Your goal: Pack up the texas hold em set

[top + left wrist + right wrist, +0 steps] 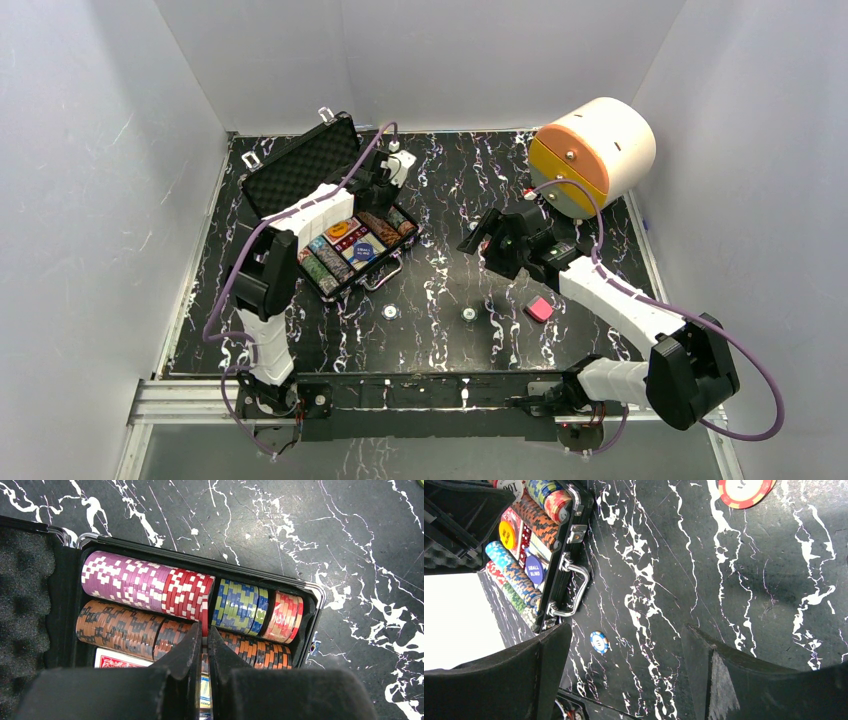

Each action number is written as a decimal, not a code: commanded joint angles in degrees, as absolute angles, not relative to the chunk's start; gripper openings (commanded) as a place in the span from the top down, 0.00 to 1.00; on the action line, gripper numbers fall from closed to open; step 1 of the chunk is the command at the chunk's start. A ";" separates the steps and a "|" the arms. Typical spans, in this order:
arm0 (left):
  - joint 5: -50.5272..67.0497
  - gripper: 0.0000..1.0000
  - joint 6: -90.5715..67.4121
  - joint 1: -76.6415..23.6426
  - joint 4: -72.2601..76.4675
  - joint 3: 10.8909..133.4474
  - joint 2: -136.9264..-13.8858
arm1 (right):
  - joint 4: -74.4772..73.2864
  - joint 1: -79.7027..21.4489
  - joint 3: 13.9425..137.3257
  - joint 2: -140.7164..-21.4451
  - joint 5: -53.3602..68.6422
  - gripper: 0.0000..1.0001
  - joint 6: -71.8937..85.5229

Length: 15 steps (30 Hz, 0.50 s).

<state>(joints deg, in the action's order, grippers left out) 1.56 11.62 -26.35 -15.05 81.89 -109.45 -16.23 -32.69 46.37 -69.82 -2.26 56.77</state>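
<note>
Left claw closed over chip rows in case; right claw wide above bare table

1. Top external: high at the near edge, looking down over the whole table.
2. Left wrist: close above the open case, facing down onto chip rows.
3. Right wrist: low over the table; case shared by all views.

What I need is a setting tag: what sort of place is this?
Probably a lab test booth: plain white walls, a black marbled table, two robot arms bolted along its edge.
</note>
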 commanded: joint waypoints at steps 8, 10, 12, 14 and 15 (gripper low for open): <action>3.83 1.00 14.77 -26.10 -17.66 83.31 -111.81 | -15.65 -32.69 49.05 -69.04 -3.12 0.12 56.41; 6.07 1.00 15.76 -26.10 -18.69 83.48 -111.88 | -15.64 -32.66 49.05 -68.99 -3.05 0.12 56.51; 8.61 1.00 16.23 -26.10 -19.76 83.72 -111.82 | -15.66 -32.68 49.04 -69.00 -3.03 0.12 56.43; 10.70 1.00 16.20 -26.03 -21.23 84.32 -111.76 | -15.66 -32.69 49.00 -69.00 -2.94 0.12 56.46; 11.98 1.00 16.12 -26.02 -21.61 84.57 -111.72 | -15.67 -32.69 48.94 -68.99 -2.83 0.12 56.44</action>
